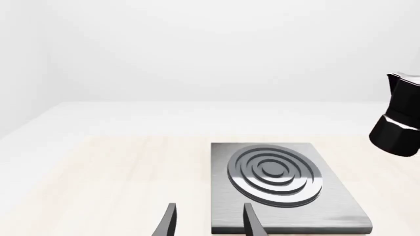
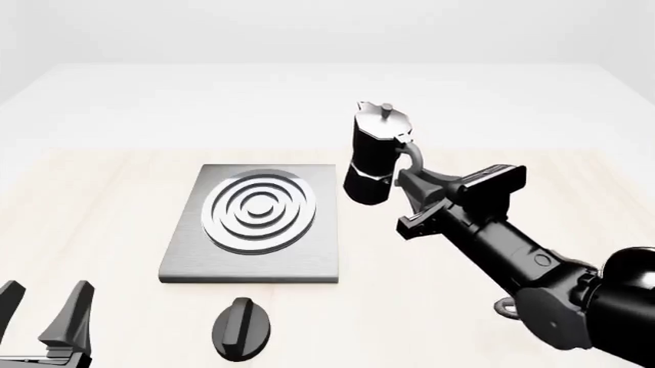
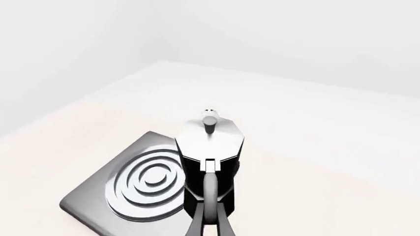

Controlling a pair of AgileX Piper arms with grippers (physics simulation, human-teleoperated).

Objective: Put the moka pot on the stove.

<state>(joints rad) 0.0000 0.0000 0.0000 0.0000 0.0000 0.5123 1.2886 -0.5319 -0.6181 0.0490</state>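
Black moka pot (image 2: 376, 157), silver lid and knob on top, sits right of centre in the front view, tilted slightly, just off the stove's right edge. Whether its base touches the table (image 2: 103, 199) is unclear. Right gripper (image 2: 407, 178) is clamped on the pot's side handle, arm running down to the lower right corner. Stove (image 2: 256, 222), a grey slab with ring burner, lies left of centre. Black oval knob (image 2: 242, 328) lies below it. Left gripper (image 2: 46, 310), lower left corner, fingers apart, holding nothing.
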